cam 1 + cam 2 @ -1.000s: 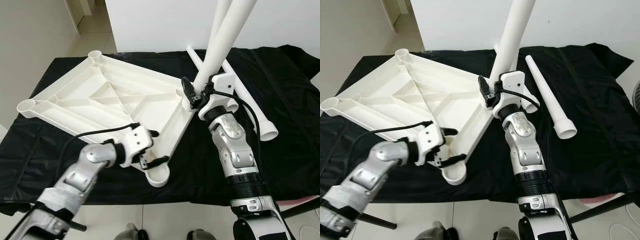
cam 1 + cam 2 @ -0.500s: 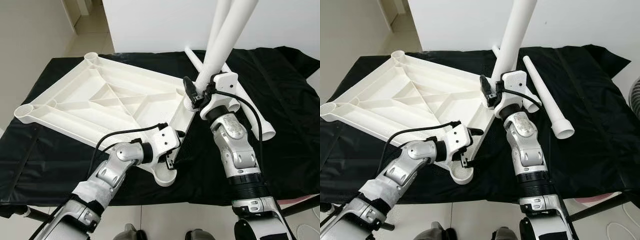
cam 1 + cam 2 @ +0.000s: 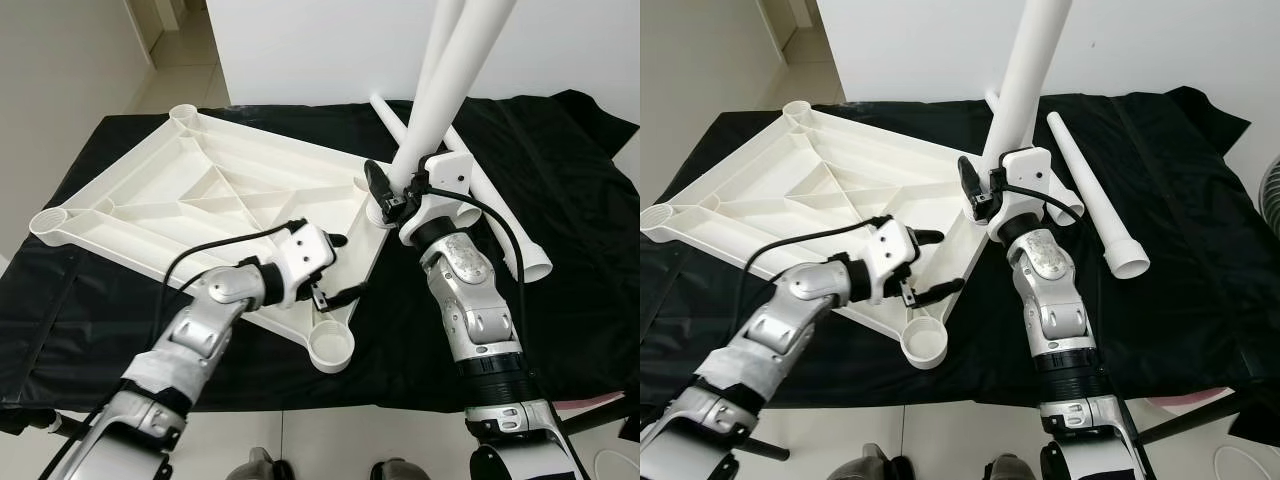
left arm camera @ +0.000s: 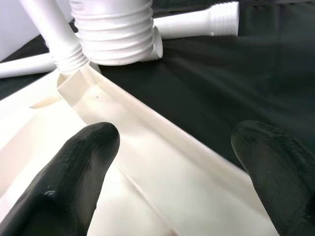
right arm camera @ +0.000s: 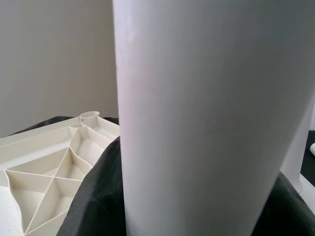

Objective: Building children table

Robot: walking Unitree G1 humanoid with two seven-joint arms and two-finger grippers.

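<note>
White plastic tabletop (image 3: 220, 205) lies underside-up on black cloth (image 3: 560, 170). Left gripper (image 3: 338, 268) spread wide at its 5 o'clock edge; right gripper (image 3: 395, 195) clasps an upright leg (image 3: 450, 90) at 3 o'clock. Left wrist view: fingers (image 4: 78, 172) apart over the rim. Right wrist view: the leg looms close.

Bright, even daylight; sharp; wrist close-ups soft.
</note>
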